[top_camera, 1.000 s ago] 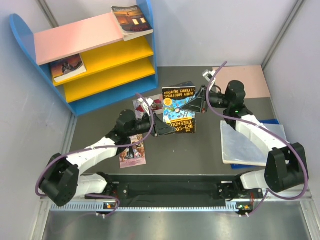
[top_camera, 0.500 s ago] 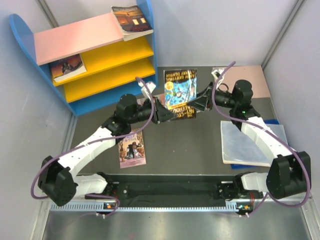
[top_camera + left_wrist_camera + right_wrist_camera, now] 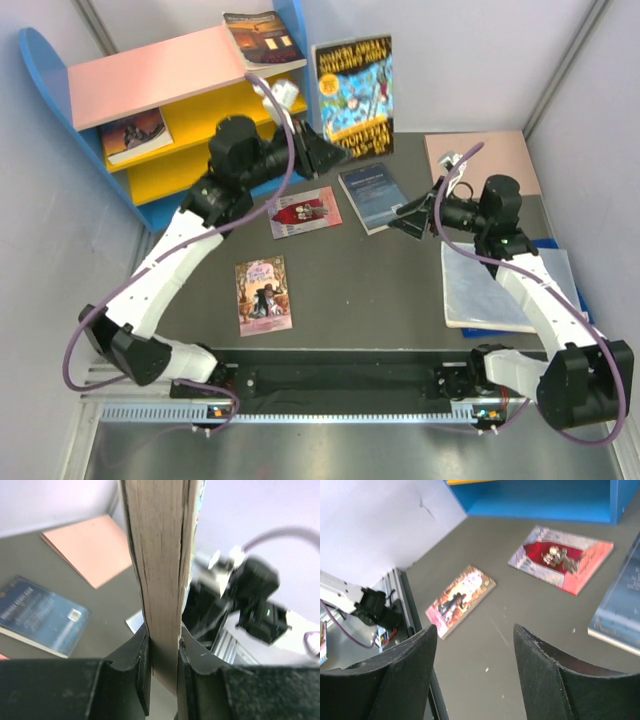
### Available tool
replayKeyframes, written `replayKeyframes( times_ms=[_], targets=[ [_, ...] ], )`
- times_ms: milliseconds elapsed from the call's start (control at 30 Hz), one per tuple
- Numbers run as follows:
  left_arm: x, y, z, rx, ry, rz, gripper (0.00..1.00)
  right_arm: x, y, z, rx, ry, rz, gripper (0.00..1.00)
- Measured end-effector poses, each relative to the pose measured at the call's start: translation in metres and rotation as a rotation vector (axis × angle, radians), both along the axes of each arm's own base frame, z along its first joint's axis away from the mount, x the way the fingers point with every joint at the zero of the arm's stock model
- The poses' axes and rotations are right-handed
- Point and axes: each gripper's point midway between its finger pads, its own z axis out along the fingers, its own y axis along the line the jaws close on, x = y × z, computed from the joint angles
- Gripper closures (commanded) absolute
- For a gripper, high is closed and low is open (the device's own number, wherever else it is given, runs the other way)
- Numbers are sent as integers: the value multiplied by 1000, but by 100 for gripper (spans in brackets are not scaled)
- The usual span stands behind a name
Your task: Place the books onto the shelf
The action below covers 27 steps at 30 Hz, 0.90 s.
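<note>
Left jaws are pinching the cartoon book (image 3: pixel 353 95) by its edge, right jaws gaping empty — a slow, untilted swing toward the shelf (image 3: pixel 150 75) is looking safest.

Pale lilac-grey walls (image 3: pixel 470 60) enclose the dark grey surface (image 3: pixel 370 290) on three sides; a slotted metal rail (image 3: pixel 330 412) runs along its near edge.

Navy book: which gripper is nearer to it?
Right. The right gripper is open just off the navy book's corner; the left gripper is farther off, near the shelf, shut on the cartoon book.
</note>
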Motion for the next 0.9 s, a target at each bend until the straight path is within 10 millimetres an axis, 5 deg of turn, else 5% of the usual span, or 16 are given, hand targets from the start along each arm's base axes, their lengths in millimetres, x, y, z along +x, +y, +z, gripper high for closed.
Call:
replayKeyframes(
  times_ms=[267, 467, 633, 900],
  targets=[
    [64, 36, 98, -131, -48, 90, 100, -12, -6, -39, -57, 71, -18, 38],
    [109, 76, 142, -306, 13, 84, 100, -16, -8, -59, -80, 106, -24, 38],
    [159, 115, 143, -454, 129, 75, 100, -21, -10, -74, -96, 141, -25, 38],
    [214, 152, 107, -551, 315, 144, 100, -21, -11, -77, -102, 148, -31, 38]
  ],
)
